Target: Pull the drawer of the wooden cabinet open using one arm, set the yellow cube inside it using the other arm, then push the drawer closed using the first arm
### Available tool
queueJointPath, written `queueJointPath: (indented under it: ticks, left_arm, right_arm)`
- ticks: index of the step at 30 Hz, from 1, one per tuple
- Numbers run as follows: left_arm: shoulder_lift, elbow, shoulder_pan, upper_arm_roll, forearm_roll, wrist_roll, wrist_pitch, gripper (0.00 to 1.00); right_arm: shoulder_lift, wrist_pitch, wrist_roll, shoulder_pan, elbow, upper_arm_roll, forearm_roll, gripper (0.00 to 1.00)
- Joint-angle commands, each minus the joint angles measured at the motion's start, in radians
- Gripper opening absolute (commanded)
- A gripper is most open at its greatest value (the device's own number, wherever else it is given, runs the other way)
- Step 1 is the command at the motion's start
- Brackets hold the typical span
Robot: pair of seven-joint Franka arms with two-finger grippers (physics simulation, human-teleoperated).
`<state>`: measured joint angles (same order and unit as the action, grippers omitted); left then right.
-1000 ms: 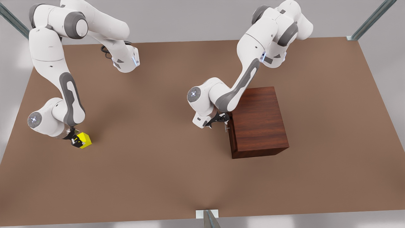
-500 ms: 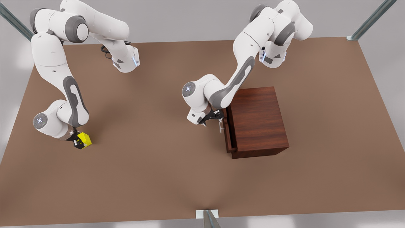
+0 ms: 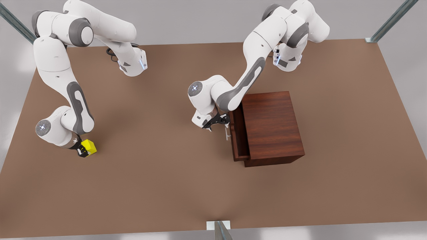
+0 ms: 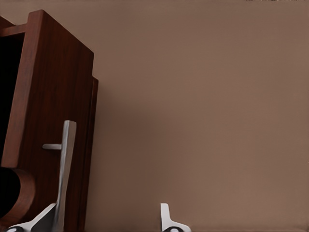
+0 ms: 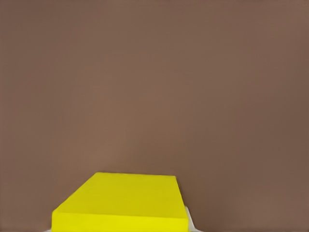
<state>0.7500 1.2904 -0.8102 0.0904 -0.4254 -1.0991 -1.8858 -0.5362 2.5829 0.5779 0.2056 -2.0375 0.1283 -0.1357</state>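
The drawer (image 3: 239, 140) stood partly pulled out of the wooden cabinet (image 3: 272, 126), toward the front view's left, its dark interior showing. I had the left pincer (image 3: 218, 124) at the silver bar handle (image 3: 227, 132); in the left wrist view the handle (image 4: 65, 169) lay against one finger (image 4: 43, 220) while the other finger (image 4: 166, 217) stood well apart from it, so the pincer was spread wide and hooked behind the bar instead of pinching it. Far off at the front view's left, the yellow cube (image 3: 89, 147) sat in my right pincer (image 3: 83, 150), low over the bench (image 3: 166, 166); the cube (image 5: 123, 203) was gripped between the fingers, pressed against both its sides. The bench was a plain brown sheet, with grey metal struts (image 3: 390, 20) at its corners against a pale grey room.
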Motion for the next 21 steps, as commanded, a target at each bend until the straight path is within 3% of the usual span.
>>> queueJointPath:
  ticks: [1, 6, 21]
  left_arm:
    - [0.0, -0.008, -0.001, 0.0, 0.0, -0.016, -0.004, 1.0]
    - [0.003, -0.014, -0.009, 0.002, 0.005, -0.021, -0.007, 1.0]
    - [0.009, -0.033, -0.027, 0.006, 0.008, -0.056, -0.035, 1.0]
  right_arm:
    - [0.001, 0.003, 0.003, 0.0, 0.0, 0.0, -0.001, 0.74]
    - [0.008, 0.002, 0.01, -0.002, 0.0, -0.001, -0.002, 0.67]
    - [0.097, -0.19, 0.046, -0.006, 0.072, -0.015, -0.004, 0.67]
